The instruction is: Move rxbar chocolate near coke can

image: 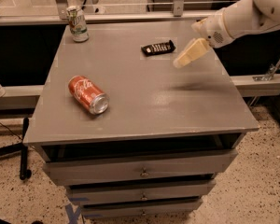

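The rxbar chocolate (158, 47), a small flat black bar with white lettering, lies on the grey table top (144, 97) toward the back right. The coke can (88, 94), red with white script, lies on its side at the left front, silver end toward the front. My gripper (181, 62), cream-coloured on a white arm, reaches in from the upper right. It hovers above the table just right of the bar and a little in front of it, not touching it.
A green-and-white can (77, 24) stands upright at the table's back left corner. The table is a grey drawer cabinet (140, 171) with drawers below the front edge. A rail (130, 17) runs behind it. A black stand (23, 148) is on the floor at left.
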Motion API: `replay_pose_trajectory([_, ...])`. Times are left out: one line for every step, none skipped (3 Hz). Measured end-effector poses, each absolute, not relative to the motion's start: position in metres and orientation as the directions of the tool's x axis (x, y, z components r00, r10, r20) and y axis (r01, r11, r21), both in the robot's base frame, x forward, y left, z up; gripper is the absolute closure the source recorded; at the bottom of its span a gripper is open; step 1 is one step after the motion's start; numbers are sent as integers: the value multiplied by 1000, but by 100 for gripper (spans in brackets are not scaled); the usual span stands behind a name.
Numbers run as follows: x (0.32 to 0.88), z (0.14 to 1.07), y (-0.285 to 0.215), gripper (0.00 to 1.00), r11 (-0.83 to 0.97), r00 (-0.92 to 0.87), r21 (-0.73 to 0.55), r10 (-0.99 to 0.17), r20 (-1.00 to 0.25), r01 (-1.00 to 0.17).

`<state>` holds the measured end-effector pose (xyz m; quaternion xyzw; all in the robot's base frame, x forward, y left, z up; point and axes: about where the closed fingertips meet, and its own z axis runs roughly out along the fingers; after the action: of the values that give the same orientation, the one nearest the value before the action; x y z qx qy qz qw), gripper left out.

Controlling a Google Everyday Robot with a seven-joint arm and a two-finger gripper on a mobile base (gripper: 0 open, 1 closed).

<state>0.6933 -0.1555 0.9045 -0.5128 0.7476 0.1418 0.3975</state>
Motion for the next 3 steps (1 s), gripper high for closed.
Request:
replay_pose_trajectory([739, 884, -151, 0, 495, -188, -171, -593, -783, -852])
replay_pose_trajectory([776, 864, -144, 0, 560, -235, -126, -528, -816, -819])
replay_pose_trajectory([801, 848, -130, 0, 605, -276, -82, -475, -836, -792])
